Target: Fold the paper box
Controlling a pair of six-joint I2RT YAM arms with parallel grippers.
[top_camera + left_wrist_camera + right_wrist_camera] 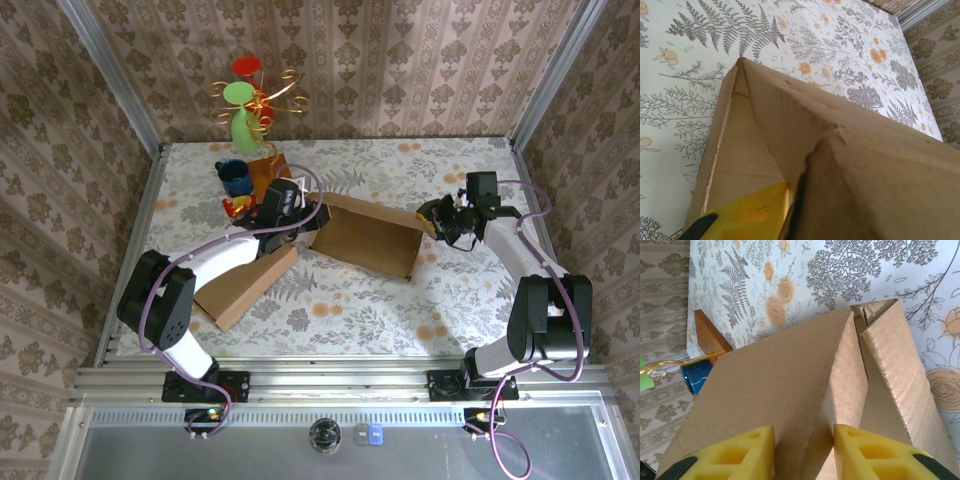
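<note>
The brown paper box [370, 240] lies half-formed in the middle of the table, with a separate long cardboard box to its near left. My left gripper [305, 215] is at the box's left end. Its yellow finger [750, 212] sits inside the box against a creased upright wall [865, 150], and the cardboard hides the other finger. My right gripper [437, 220] is at the box's right corner. There its yellow fingers [804, 440] press on both sides of a folded cardboard ridge [840, 390].
A blue cup [235, 178], a wooden block [268, 175], a small red and yellow item [235, 207] and a green vase with gold wire ornaments [247, 125] stand at the back left, close behind my left gripper. Patterned walls enclose the table.
</note>
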